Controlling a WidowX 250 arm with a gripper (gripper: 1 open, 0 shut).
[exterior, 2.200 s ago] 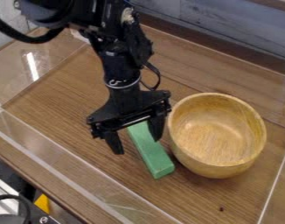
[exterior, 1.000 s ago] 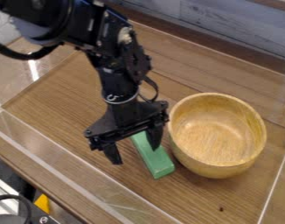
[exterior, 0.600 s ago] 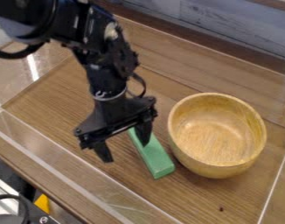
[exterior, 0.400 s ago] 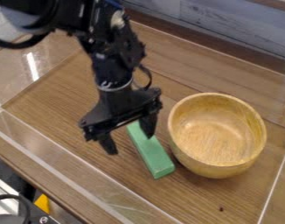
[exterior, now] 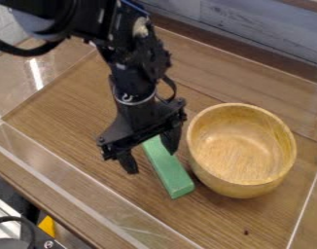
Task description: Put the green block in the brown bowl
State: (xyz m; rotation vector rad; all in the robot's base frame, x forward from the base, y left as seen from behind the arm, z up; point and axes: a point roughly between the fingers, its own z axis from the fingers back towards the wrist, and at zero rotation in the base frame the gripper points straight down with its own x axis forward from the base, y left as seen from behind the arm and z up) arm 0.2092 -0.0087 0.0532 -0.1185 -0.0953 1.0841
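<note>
Black robot arm [exterior: 128,53] reaches down from the worktop's far-left side, its gripper [exterior: 151,156] spread wide over the green block [exterior: 166,167], just left of the brown bowl [exterior: 242,151].

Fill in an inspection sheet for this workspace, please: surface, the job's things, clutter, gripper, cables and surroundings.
Surface: brown wooden table, with pale lines running along it.
Green block: the block lies flat on the table beside the bowl, its far end partly hidden by the gripper.
Brown bowl: the bowl stands upright; nothing seen inside.
Clutter: a small yellow item at the lower left, too cut off to name.
Gripper: the black gripper is open over the block's far end; no grip on it seen.
Cables: a black cable loops at the upper left; another dark one curves at the lower left.
Surroundings: pale wall panel behind the table.
</note>
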